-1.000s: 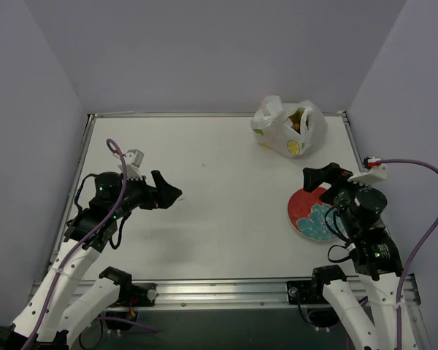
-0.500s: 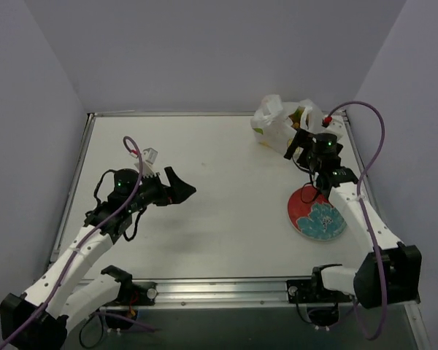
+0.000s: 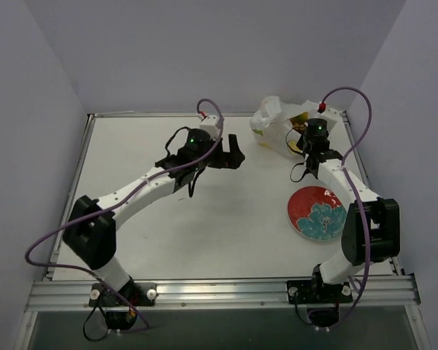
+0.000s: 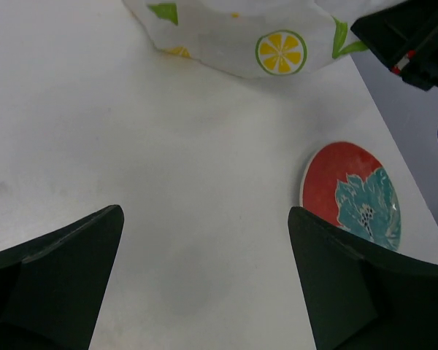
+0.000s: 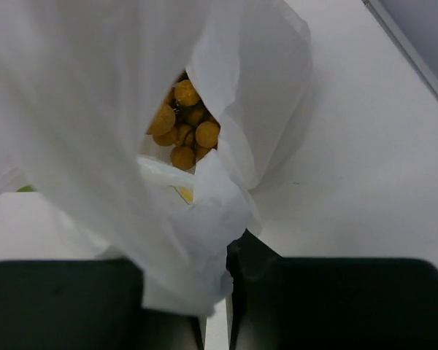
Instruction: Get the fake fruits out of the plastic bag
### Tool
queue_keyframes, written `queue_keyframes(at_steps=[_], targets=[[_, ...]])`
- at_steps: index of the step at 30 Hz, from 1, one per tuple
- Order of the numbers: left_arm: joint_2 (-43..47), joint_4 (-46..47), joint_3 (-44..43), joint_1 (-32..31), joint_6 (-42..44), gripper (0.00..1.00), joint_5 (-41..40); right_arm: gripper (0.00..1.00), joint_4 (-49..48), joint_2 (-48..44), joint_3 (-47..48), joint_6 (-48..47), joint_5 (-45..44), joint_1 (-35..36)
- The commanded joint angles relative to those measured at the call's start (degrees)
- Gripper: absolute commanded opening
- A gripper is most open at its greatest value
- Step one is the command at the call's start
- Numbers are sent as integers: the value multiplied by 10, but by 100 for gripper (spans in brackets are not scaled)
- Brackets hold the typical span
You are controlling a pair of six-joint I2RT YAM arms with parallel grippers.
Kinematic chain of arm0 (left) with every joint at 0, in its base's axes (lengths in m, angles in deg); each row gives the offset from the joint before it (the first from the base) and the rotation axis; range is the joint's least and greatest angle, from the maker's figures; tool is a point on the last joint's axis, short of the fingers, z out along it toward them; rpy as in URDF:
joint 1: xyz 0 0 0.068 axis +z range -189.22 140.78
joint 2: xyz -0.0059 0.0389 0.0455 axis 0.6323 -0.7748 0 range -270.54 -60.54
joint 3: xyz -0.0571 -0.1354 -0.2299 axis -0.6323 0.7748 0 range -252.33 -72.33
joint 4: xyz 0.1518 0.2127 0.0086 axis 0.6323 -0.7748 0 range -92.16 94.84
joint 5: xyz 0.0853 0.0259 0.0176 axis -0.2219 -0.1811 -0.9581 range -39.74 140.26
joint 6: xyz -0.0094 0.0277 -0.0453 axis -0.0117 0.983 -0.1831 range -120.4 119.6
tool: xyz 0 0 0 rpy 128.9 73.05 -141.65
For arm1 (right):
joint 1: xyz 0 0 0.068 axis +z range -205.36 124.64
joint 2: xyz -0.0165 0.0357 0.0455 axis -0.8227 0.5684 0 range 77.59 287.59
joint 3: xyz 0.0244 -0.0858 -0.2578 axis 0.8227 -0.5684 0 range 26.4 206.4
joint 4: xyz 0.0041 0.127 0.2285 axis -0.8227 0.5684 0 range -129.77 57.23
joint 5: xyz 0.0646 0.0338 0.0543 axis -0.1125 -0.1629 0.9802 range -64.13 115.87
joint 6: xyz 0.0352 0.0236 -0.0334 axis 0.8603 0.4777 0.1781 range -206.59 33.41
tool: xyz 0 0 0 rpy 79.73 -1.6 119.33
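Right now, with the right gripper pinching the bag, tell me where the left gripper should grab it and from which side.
Likely the raised handle loop on the plastic bag's left side, approached from the left by the left gripper: it stands clear of the table, opposite the right gripper's pinch, so pulling should widen the mouth.

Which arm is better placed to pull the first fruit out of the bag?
Left. The left gripper is open, empty and facing the plastic bag; the right gripper is pinched on the bag's edge, the small round yellow-brown fruits showing inside.
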Motion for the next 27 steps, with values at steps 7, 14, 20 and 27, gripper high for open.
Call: queue_keyframes(at_steps=[7, 14, 20, 27], targets=[[-226, -58, -366, -8, 207, 94, 16, 0, -45, -75, -91, 16, 6, -25], [-438, -209, -674, -7, 273, 94, -15, 0, -44, -135, -140, 18, 32, -46], [-501, -230, -794, -6, 273, 9, -74, 0, -35, -152, -153, 15, 41, -63], [-250, -23, -409, -33, 174, 2, -94, 0, -17, -143, -135, 26, 42, -100]])
